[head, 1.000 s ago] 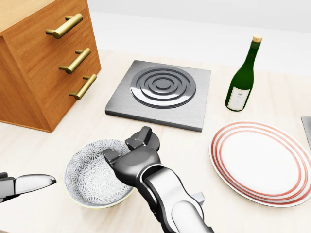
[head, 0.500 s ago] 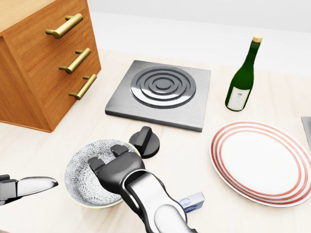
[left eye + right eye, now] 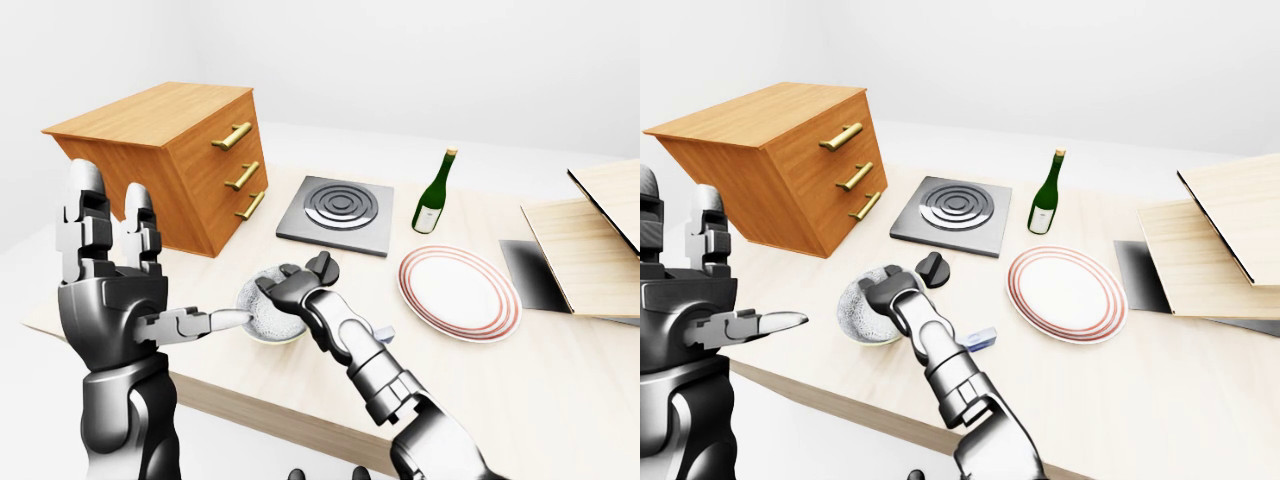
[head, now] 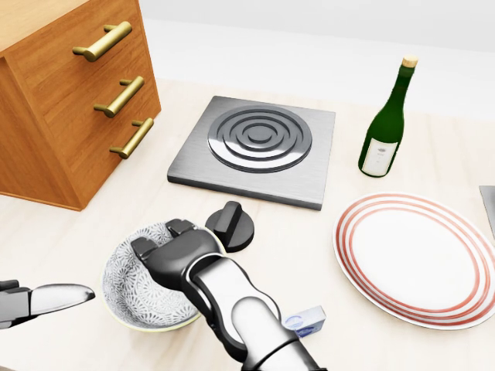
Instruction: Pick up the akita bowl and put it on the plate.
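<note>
Bowl [image 4: 128, 297] sits on counter [image 4: 309, 232] near its bottom edge in head view, well apart from plate [image 4: 418, 259]. Right robot hand [image 4: 179, 259] grips bowl's rim, fingers curled over it. Left robot hand [image 3: 108, 285] raised off counter's left edge, fingers extended, empty

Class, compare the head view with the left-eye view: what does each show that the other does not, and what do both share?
Only the head view shows the bowl close enough to make out its speckled pattern, and the small blue-and-white box clearly. Only the left-eye view shows the whole left hand, raised with its fingers upright and open, the top of the cabinet, and the wooden boards at the right. Both show the right hand with its fingers curled over the bowl's rim, the plate, the bottle, the burner and the black knob.
</note>
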Tool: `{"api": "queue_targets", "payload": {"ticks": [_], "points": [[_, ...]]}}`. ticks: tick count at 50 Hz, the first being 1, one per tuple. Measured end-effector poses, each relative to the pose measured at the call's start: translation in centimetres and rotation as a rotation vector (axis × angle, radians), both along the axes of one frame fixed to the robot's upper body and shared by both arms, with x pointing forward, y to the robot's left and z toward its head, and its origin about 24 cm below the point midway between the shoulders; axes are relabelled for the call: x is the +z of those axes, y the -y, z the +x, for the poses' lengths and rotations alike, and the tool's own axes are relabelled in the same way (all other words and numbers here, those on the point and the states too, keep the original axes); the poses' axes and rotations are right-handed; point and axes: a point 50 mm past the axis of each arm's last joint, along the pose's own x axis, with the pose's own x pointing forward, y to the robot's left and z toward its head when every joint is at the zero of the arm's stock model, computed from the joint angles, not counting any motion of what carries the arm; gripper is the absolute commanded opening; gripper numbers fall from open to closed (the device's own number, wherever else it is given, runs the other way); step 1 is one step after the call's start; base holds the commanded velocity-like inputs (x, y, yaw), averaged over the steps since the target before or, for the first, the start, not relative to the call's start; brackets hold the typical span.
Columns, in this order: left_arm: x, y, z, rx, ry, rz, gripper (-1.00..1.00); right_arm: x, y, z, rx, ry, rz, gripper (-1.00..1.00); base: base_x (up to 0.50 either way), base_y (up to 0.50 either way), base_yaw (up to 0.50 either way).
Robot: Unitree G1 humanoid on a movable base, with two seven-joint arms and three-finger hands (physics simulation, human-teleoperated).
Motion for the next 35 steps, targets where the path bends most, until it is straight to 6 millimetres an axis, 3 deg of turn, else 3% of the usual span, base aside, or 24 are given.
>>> {"api": "queue_targets", "payload": {"ticks": [1,2,3,35], "points": [[0.0,0.0,0.0,-0.001,0.0,0.0,1.0,0.1,0.0,0.1,0.0,0.006,0.008,0.33,0.0,0.0,0.0],[0.0,0.0,0.0,-0.002,0.0,0.0,1.0,0.1,-0.1,0.2,-0.001,0.012,0.019,-0.79,0.0,0.0,0.0],[0.0,0.0,0.0,-0.003,0.0,0.001,1.0,0.2,-0.1,0.3,-0.001,0.015,0.027,-1.0,0.0,0.0,0.0],[-0.1,0.1,-0.1,-0.021,-0.004,-0.003,1.0,3.1,-1.2,0.4,0.017,0.107,0.204,-1.0,0.0,0.0,0.0]]}}
